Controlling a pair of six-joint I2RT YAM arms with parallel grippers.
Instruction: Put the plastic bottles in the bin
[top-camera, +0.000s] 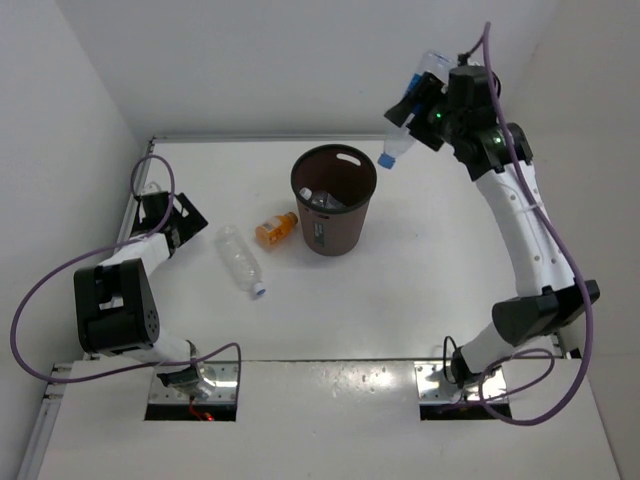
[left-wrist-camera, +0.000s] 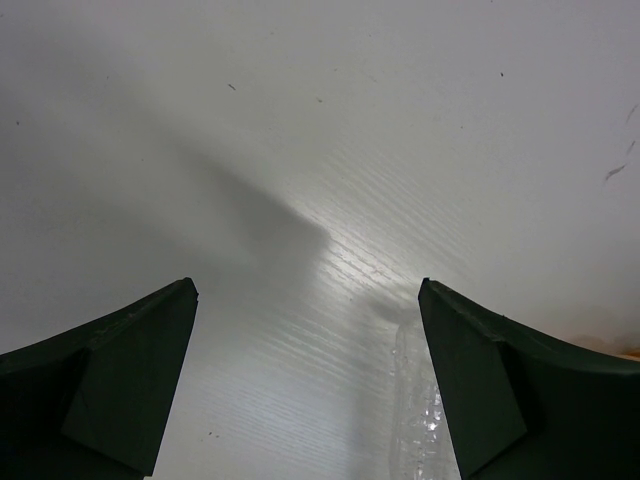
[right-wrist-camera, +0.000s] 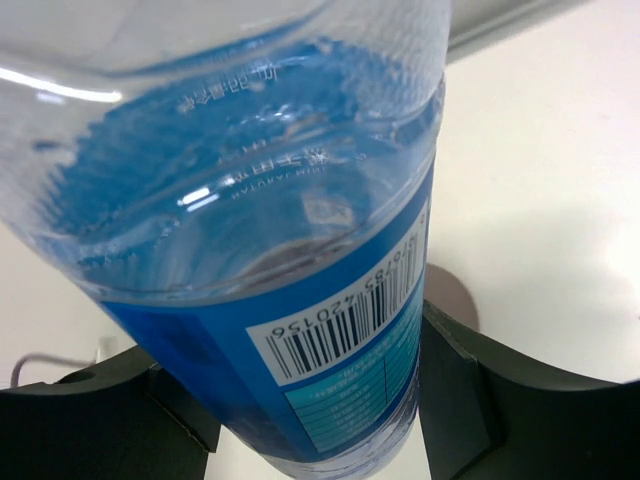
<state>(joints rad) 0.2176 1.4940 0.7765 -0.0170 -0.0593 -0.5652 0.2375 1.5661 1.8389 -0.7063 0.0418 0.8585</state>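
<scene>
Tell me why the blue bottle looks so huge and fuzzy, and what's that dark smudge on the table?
Right wrist view: the blue-labelled bottle sits almost against the lens, so it fills the picture, blurry up top, barcode sharp. Left wrist view: the smudge is a soft shadow on the table, beside a bright glare patch. Top view: even light, everything sharp.

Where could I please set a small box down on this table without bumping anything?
The table is bare on the near side of the bin and between it and the right arm. It is crowded left of the bin: orange bottle, clear bottle and open left gripper sit close together.
</scene>
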